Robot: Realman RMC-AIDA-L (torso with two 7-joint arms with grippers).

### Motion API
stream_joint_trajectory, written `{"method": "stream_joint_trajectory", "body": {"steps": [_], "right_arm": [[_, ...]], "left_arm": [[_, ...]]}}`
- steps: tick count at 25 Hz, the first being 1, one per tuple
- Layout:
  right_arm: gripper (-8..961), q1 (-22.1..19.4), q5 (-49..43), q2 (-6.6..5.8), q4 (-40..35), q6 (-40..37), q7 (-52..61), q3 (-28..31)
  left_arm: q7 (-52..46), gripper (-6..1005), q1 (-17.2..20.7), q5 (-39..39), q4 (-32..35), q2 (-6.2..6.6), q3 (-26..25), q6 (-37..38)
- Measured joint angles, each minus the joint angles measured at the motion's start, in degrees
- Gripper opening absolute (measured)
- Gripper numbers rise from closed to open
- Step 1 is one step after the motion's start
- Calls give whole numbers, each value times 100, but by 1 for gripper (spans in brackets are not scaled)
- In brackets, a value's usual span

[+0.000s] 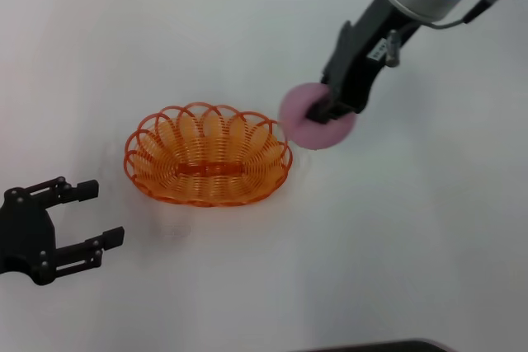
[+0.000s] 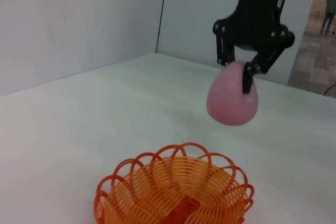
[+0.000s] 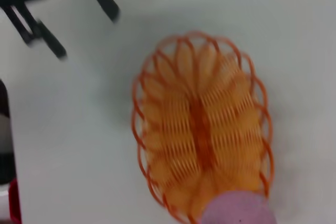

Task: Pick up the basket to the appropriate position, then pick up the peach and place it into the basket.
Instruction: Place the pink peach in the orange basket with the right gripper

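The orange wire basket (image 1: 208, 156) rests upright on the white table, empty; it also fills the left wrist view's lower part (image 2: 176, 192) and the right wrist view (image 3: 202, 129). My right gripper (image 1: 326, 113) is shut on the pink peach (image 1: 307, 125) and holds it in the air just right of the basket's rim. From the left wrist camera, the peach (image 2: 232, 95) hangs above and beyond the basket, pinched by the right gripper (image 2: 236, 72). The peach's edge (image 3: 239, 209) shows near the basket's end. My left gripper (image 1: 91, 216) sits open at the table's front left, apart from the basket.
The white table (image 1: 396, 237) spreads around the basket. Pale walls stand behind the table in the left wrist view. A dark edge shows at the bottom of the head view.
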Motion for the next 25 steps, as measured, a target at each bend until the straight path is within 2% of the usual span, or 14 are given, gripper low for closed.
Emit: {"method": "stream_joint_trajectory", "body": {"steps": [8, 15, 23, 25], "right_arm": [[190, 4, 810, 17, -19, 616, -21, -375], [198, -76, 1014, 31, 203, 1211, -9, -1021], [206, -199, 1297, 19, 384, 1664, -105, -1366], [278, -225, 1426, 5, 431, 1726, -121, -1377]], "left_arm": [[7, 746, 21, 0, -3, 0, 2, 17], [9, 745, 20, -1, -26, 0, 4, 68], [9, 746, 27, -1, -38, -10, -6, 69], [10, 747, 28, -1, -42, -10, -6, 69]]}}
